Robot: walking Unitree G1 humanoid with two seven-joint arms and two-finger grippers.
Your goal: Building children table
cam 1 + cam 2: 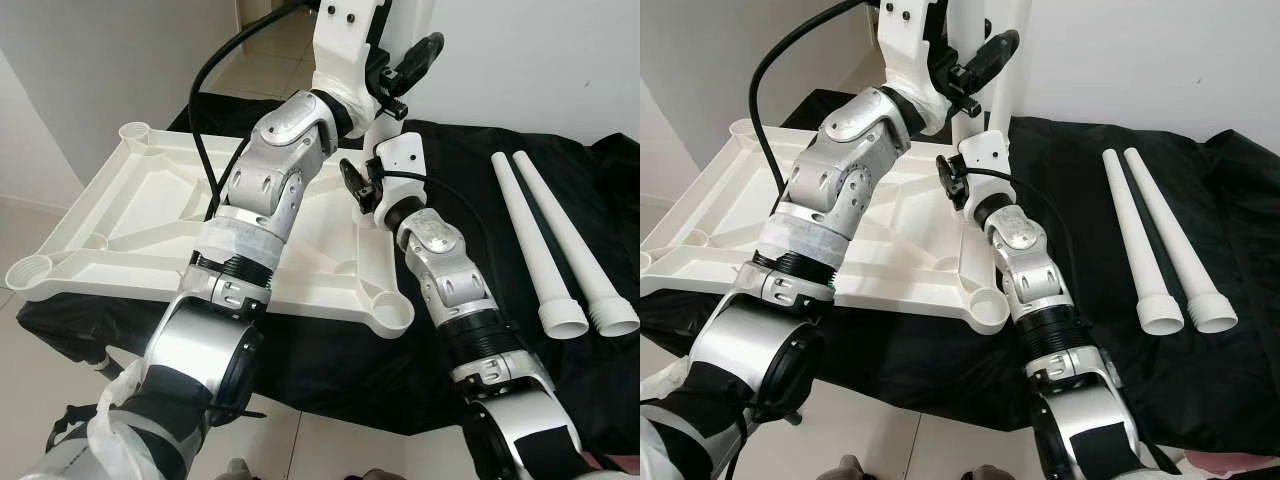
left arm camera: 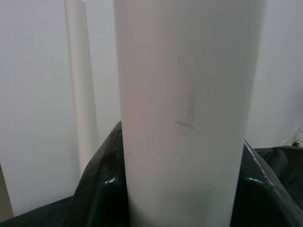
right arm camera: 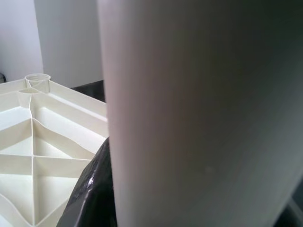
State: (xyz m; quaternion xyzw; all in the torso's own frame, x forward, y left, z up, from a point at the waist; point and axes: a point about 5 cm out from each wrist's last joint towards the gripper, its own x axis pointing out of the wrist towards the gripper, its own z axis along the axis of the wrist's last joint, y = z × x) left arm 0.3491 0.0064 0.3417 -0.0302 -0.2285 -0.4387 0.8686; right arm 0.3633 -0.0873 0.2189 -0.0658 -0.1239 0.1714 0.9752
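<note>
Tabletop: your white tabletop (image 1: pixel 130 215) lay upside down, ribs up, on the black cloth (image 1: pixel 520 330), with round leg sockets at its corners; the near right socket (image 1: pixel 392 312) stood open.
Upright leg: a white leg (image 1: pixel 995 90) stood upright at the tabletop's far right corner, running up past the top of the head views.
Left claw: your left claw (image 1: pixel 405 75) was raised high at the upright leg, its black fingers against the tube; you could not tell how wide they stood. Its wrist camera looked at a white tube (image 2: pixel 189 118) very close, with a second, thinner-looking tube (image 2: pixel 83 94) farther off.
Right claw: your right claw (image 1: pixel 355 185) sat lower at the same leg, just above the tabletop; its opening could not be told either.
Spare legs: two more white legs (image 1: pixel 560 240) lay side by side on the cloth at the right, flared ends toward you, well apart from the tabletop.
</note>
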